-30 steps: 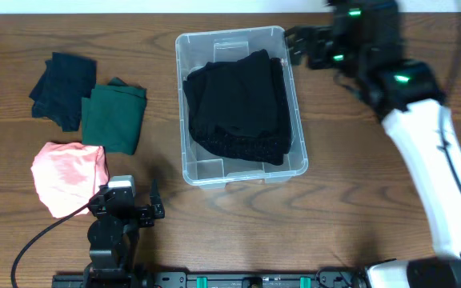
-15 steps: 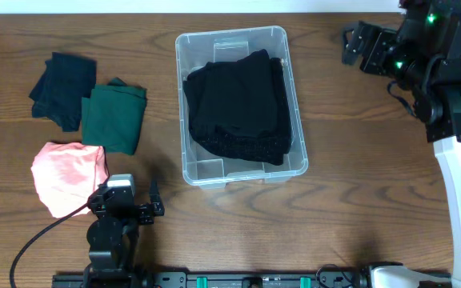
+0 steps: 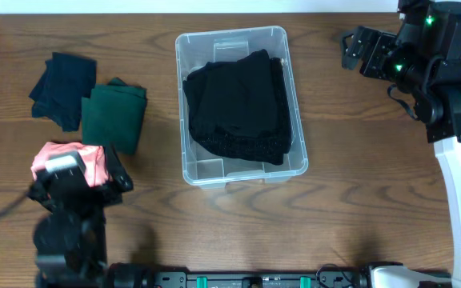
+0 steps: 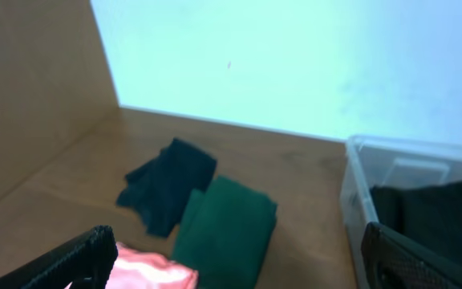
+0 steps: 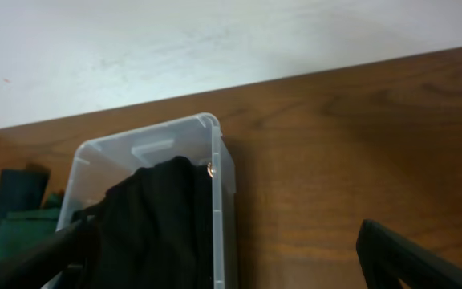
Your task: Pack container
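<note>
Overhead view of a wooden table. The clear plastic container (image 3: 230, 33) sits at the centre back with a folded black garment (image 3: 238, 104) filling most of it. My left claw (image 4: 239, 237) hangs spread wide and empty over a pink garment (image 3: 94, 156). A green garment (image 3: 114, 116) and a navy garment (image 3: 64, 86) lie just beyond it. My right claw (image 3: 350, 50) is also spread and empty, off to the right of the container. I judge the container light, stiff and likely to slide on the wood, best held by its thick rim. The clothes look soft and limp, so I would pinch each one across a folded edge.
</note>
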Available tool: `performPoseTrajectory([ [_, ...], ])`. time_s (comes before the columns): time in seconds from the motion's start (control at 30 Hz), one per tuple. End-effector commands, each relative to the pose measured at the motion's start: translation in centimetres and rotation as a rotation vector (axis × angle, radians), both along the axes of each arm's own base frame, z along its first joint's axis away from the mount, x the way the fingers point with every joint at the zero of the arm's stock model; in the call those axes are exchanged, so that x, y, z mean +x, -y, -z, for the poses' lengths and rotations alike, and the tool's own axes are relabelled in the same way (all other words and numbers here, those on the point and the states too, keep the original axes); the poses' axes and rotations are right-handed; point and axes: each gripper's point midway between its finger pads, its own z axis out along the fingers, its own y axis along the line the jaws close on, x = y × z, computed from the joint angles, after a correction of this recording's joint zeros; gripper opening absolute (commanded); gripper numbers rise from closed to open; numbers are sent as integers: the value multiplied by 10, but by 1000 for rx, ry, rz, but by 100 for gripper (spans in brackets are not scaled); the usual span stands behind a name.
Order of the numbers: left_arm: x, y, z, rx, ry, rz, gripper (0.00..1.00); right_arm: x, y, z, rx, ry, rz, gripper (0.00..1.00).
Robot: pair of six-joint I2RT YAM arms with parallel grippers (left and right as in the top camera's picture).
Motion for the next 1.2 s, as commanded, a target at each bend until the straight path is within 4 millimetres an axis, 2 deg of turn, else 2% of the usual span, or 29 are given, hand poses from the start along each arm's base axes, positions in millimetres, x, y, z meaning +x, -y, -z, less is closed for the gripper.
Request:
performPoseTrajectory([
  [0.0,12,-8,-18,37,-87,-42,98,-1,3,-2,5,3,11,99],
  [0.13,22,-8,-20,37,-168,-42,98,-1,3,-2,6,3,11,99],
  [0.27,28,-8,-7,36,-226,-44,98,-1,3,-2,6,3,11,99],
  [0.5,37,-13,38,-7,-416,-97,98,-1,3,-2,6,3,11,99],
  [0.7,70,-12,87,21,-601,-91,98,-1,3,-2,5,3,11,99],
  [0.83,92,-21,113,74,-673,-124,98,-1,3,-2,6,3,11,99],
  [1.07,108,-15,158,117,-815,-82,99,-1,3,-2,6,3,11,99],
  [1.1,112,-12,162,119,-815,-74,98,-1,3,-2,6,3,11,99],
  [1.17,119,-7,163,87,-787,-85,86,-1,3,-2,5,3,11,99],
])
